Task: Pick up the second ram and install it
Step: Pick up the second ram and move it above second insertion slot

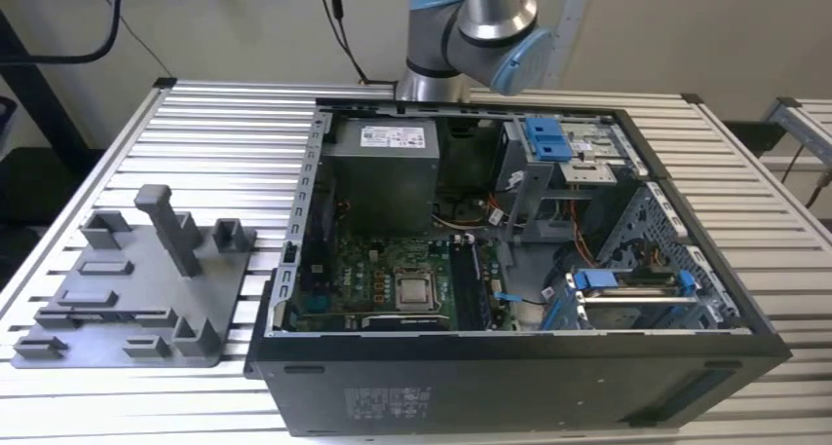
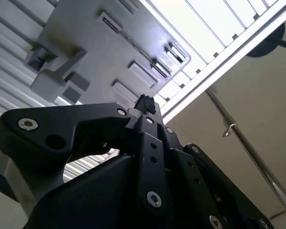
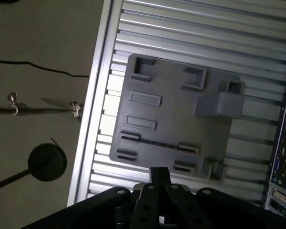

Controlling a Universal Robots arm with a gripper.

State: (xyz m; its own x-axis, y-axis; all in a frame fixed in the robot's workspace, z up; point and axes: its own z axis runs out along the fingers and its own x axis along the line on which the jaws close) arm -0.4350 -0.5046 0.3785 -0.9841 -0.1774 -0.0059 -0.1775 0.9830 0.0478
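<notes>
Second ram (image 3: 160, 143) shows in the first wrist view as a thin dark strip standing on edge between two slotted holders on the grey fixture plate (image 3: 171, 109). A second pair of slotted holders (image 3: 126, 155) beside it has nothing spanning it. In the exterior view the plate lies on the slatted metal worktop (image 1: 208, 124), at that view's left, just beside the open computer case (image 1: 520, 391), with a tall upright peg (image 1: 170, 226) near its middle. Inside the case, the grey power-supply box (image 1: 380, 172) sits toward the back, and the long black memory slots (image 1: 476, 270) run beside the processor socket (image 1: 416, 291). The arm (image 1: 474, 21) rises behind the case. Both wrist views look past the hand (image 3: 158, 172) onto the plate. The hand appears pressed together at its tip, with nothing seen in its grip, and it is apart from the ram.
</notes>
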